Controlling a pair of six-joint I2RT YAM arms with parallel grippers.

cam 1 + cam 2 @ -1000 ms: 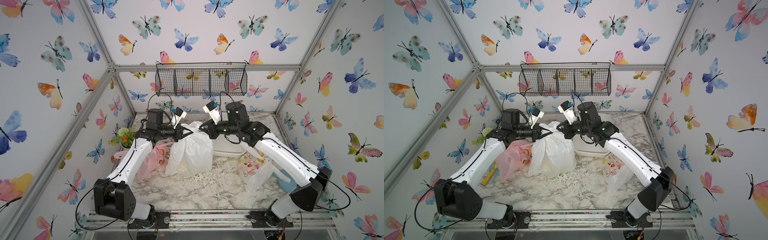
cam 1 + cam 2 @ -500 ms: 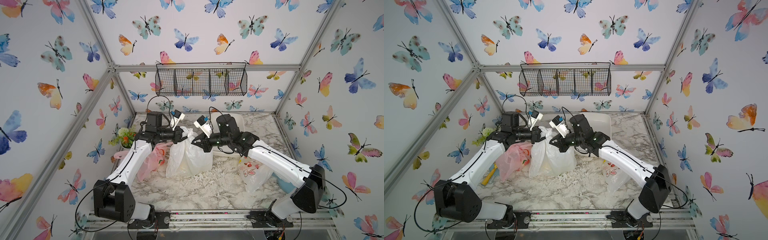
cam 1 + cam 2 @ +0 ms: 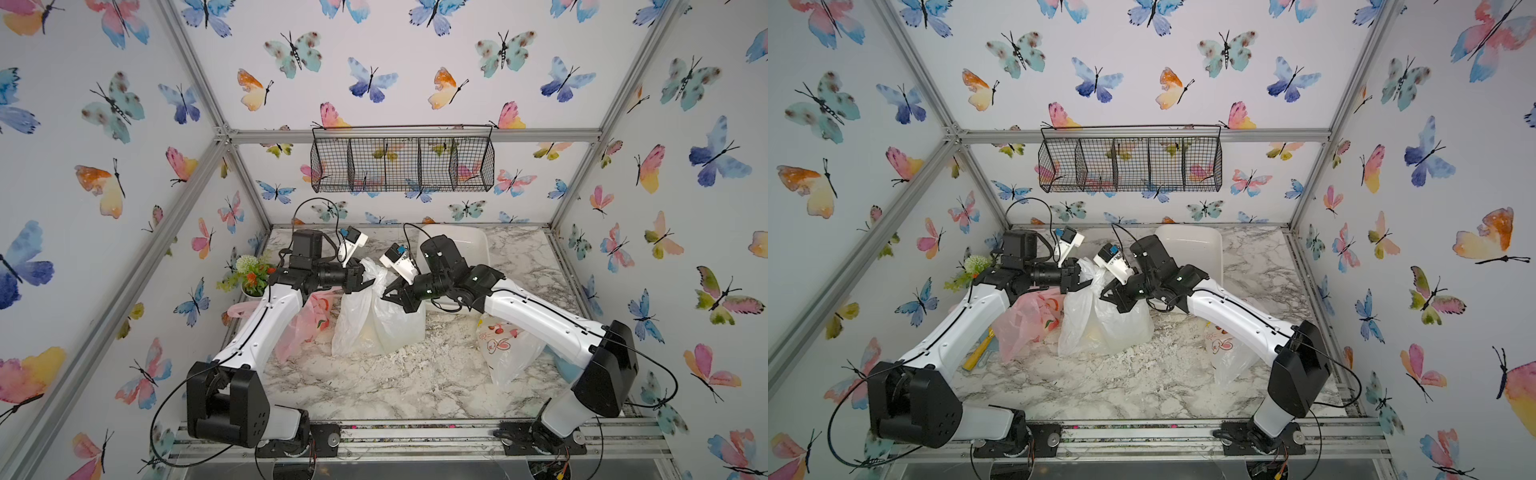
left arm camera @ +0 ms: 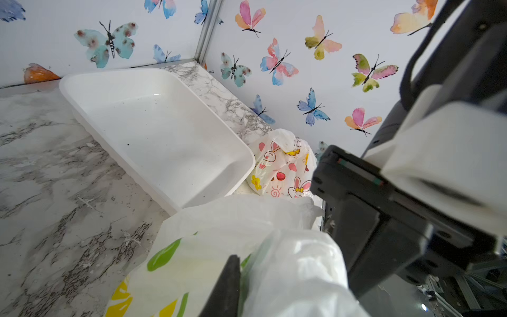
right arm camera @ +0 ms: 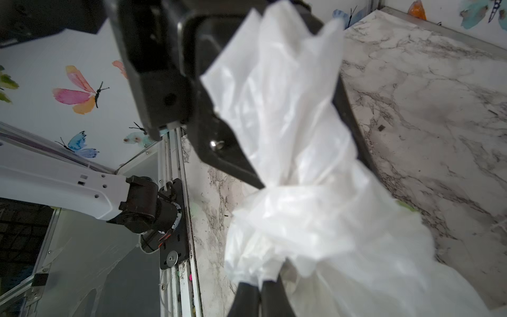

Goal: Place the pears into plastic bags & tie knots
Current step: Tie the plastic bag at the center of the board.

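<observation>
The white lemon-print plastic bag [image 3: 374, 324] [image 3: 1100, 328] stands mid-table, its top pulled up between my two grippers. My left gripper [image 3: 365, 282] [image 5: 312, 175] is open, its fingers spread around one handle strip; in the left wrist view only one finger [image 4: 229, 280] shows against the plastic. My right gripper [image 3: 388, 291] [image 5: 260, 285] is shut on the other handle strip, just below a wrapped bunch, the knot [image 5: 288, 211]. The pink bag [image 3: 307, 320] lies under the left arm. The doodle bag [image 3: 507, 345] [image 4: 279, 167] lies under the right arm. The pears are hidden inside the bags.
A white tray [image 3: 465, 241] [image 4: 137, 123] sits at the back right, close behind the right wrist. A small flower pot [image 3: 249, 278] stands at the left wall. A black wire basket [image 3: 403, 166] hangs on the back wall. A yellow object [image 3: 980, 349] lies beneath the left arm.
The right gripper has swung left and down to the left gripper, still pinching its strip. The left gripper's fingers have spread apart from shut. The bag top has bunched between them.
</observation>
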